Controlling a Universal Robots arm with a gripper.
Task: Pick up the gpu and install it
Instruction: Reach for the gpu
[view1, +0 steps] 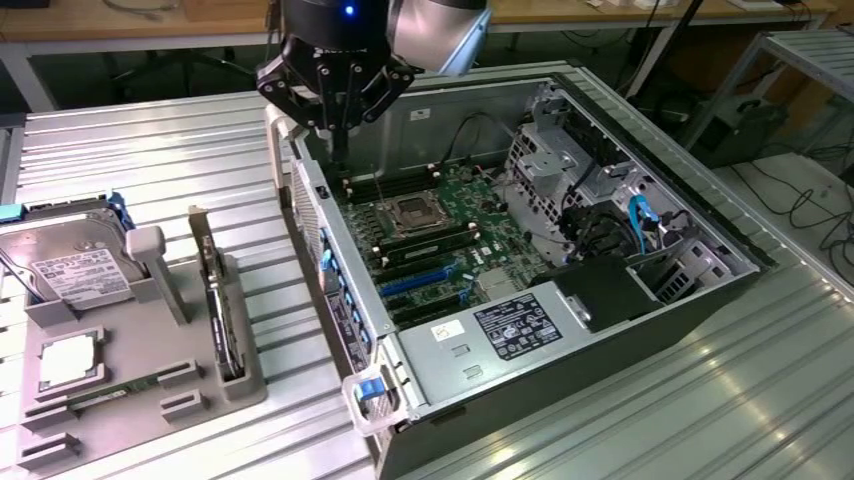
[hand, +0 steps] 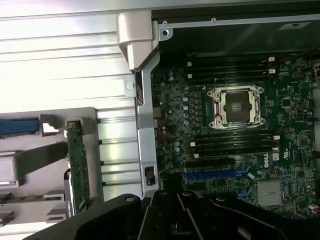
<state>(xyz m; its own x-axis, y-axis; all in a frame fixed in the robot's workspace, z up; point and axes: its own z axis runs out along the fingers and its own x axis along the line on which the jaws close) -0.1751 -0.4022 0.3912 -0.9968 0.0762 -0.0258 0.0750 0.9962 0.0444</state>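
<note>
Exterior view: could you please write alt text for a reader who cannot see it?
The robot's shut, empty gripper hangs over a corner of an open computer case lying on a metal table, its motherboard exposed. On the exterior view's left, the gpu stands on edge in a grey holder beside a hard drive.

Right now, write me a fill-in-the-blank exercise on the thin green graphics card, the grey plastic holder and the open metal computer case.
1. The thin green gpu stands on edge in the grey plastic holder, on the exterior view's ____ of the open metal case.
2. The black gripper hangs over the case, holding nothing, its fingers ____.
3. The brightly coloured expansion slots on the green motherboard are ____.

Missing words: left; shut; blue.
</note>
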